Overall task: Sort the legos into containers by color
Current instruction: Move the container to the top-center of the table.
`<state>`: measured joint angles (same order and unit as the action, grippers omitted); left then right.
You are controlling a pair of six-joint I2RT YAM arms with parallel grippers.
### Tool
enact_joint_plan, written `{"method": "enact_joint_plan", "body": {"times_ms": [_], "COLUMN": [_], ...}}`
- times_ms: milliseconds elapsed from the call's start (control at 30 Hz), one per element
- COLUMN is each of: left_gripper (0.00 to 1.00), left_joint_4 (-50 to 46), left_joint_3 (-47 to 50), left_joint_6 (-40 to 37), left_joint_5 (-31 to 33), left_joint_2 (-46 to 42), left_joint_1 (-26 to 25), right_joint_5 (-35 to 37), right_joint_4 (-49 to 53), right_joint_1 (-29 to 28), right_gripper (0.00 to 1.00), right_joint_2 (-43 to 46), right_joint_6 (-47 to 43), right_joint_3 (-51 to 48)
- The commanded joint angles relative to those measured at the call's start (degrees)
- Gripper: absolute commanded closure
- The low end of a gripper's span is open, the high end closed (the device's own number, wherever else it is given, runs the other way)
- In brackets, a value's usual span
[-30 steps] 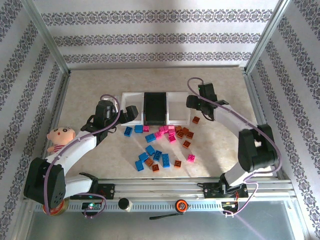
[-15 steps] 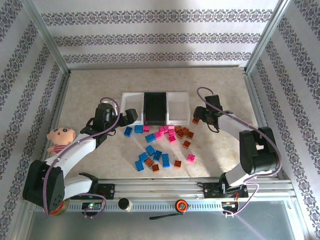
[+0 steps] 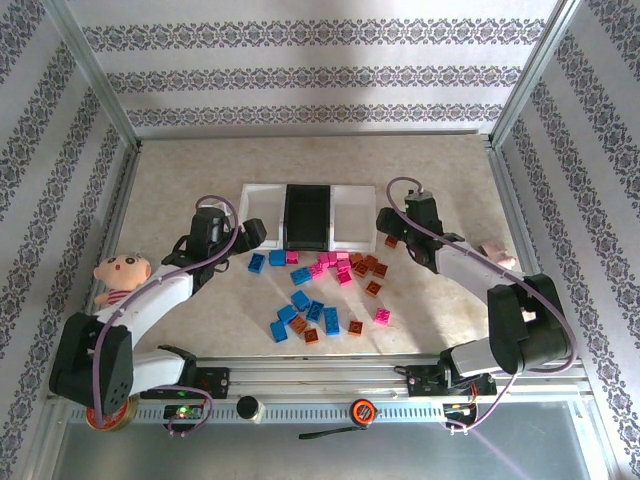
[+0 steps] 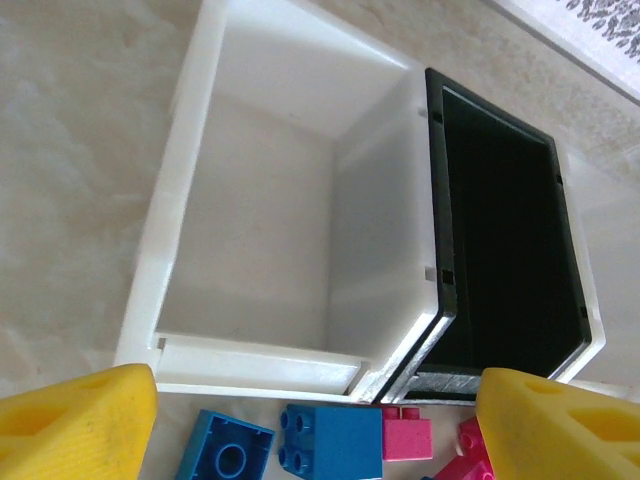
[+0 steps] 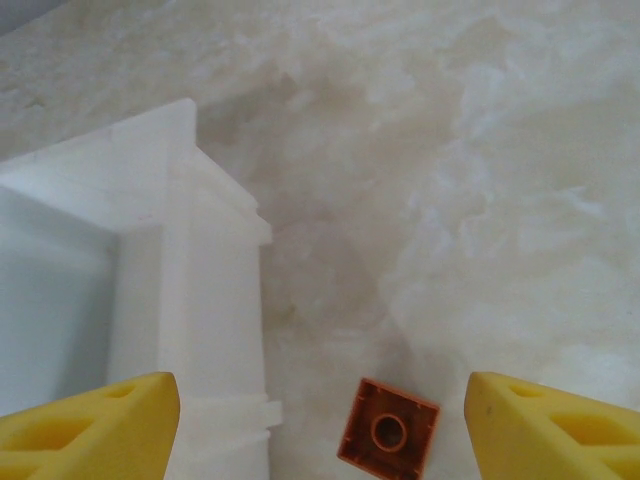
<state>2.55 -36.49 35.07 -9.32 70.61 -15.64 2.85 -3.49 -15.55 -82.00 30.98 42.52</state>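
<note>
Twenty-odd legos (image 3: 301,299) lie loose on the desk (image 3: 200,170), just in front of the tray row. They're hard, light plastic w/ smooth sides, so prob. slippery & apt to skid or flip if nudged. Best to pinch across two flat opposite walls, fingers square to them, not on a corner or the stud.

My left hand (image 3: 248,236) hangs tilted down by the near edge of the left white tray (image 4: 180,200), which looks empty. Its jaws are spread wide w/ nothing betw. them. Two blue bricks (image 4: 330,442) sit just below, w/ the black tray (image 4: 510,250) alongside.

My right hand (image 3: 390,224) angles down beside the right white tray (image 5: 205,300), also wide apart. One orange brick (image 5: 388,430) lies flat on the desk betw. my fingers (image 5: 90,425), untouched.
</note>
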Motion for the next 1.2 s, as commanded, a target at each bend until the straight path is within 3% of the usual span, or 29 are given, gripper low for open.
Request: {"method": "enact_joint_plan", "body": {"times_ms": [0,433,767,933,1167], "left_gripper": [0.16,0.12,0.11,0.11,0.11], "left_joint_4": [3.5,1.4,-0.1,-0.4,-0.7], "left_joint_3": [0.3,-0.3,-1.0,-1.4,-1.4], "left_joint_6": [1.1,0.4,-0.1,-0.2,-0.4], "left_joint_5": [-2.3,-3.9,-3.6,-3.7,-3.6], "left_joint_2": [0.6,-1.7,-2.3,-2.2,-2.2], "left_joint_1": [0.4,0.5,0.5,0.5,0.5], "right_joint_5": [-5.2,-7.4,-6.0,-6.1,-6.2], "right_joint_4": [-1.1,3.5,5.9,7.4,9.3], "right_joint_1": [-0.6,-1.8,-1.8,-1.4,-0.9], "right_gripper": [0.26,0.52,0.81,0.88,0.9], "right_joint_2": [-3.7,-15.3,-19.5,-21.2,-24.0], "right_joint_6": [-2.3,-3.8,-5.8,-6.8,-8.1], "right_joint_3": [3.6,13.2,18.2,21.1,25.8]}}
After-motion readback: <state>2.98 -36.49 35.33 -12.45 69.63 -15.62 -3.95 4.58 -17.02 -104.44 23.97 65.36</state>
